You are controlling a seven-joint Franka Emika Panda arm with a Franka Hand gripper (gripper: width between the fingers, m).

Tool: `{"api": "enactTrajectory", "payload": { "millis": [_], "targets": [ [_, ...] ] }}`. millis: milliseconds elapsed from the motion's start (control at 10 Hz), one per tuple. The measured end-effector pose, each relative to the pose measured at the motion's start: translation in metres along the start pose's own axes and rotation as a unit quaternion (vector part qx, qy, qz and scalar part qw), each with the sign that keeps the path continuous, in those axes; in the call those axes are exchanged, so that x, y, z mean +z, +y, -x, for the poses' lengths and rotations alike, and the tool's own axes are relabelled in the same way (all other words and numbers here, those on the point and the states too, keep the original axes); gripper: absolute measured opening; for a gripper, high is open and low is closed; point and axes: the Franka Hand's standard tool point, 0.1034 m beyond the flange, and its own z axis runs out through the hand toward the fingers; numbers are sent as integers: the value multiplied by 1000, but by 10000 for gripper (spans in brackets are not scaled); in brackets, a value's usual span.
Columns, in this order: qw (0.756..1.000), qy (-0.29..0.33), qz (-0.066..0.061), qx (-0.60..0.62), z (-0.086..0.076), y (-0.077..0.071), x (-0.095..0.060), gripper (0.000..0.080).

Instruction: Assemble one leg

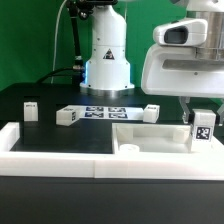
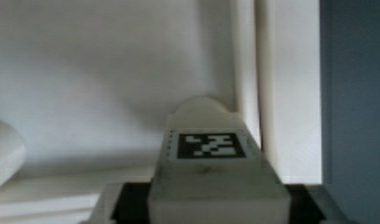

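Note:
My gripper (image 1: 201, 114) is shut on a leg (image 1: 202, 130), a small white post with a black-and-white tag, held upright at the exterior view's right. The leg hangs over the right corner of the large flat white panel (image 1: 150, 136); I cannot tell whether it touches the panel. In the wrist view the leg (image 2: 208, 150) fills the middle between the dark fingers (image 2: 141, 200), tag facing the camera, with the white panel (image 2: 98, 90) beneath it. Three more legs lie on the black table: one at the left (image 1: 30, 108), one left of centre (image 1: 67, 116), one right of centre (image 1: 151, 110).
The marker board (image 1: 105, 112) lies in front of the robot base (image 1: 107, 60). A long white border rail (image 1: 50, 152) runs along the table's front, with a raised end at the left (image 1: 10, 134). In the wrist view a dark strip (image 2: 356, 90) runs beside the panel edge.

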Motion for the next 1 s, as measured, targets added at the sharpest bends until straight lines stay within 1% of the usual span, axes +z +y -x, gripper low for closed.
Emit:
{"api": "enactTrajectory", "payload": {
  "millis": [200, 400, 500, 800, 1000],
  "targets": [
    [998, -1, -6, 70, -1, 4, 0, 289],
    [986, 4, -14, 165, -1, 3, 2, 290],
    [982, 4, -14, 190, -1, 3, 2, 290],
    [950, 8, -22, 311, 0, -4, 2, 291],
    [913, 18, -31, 406, 2, -8, 2, 291]
  ]
}}
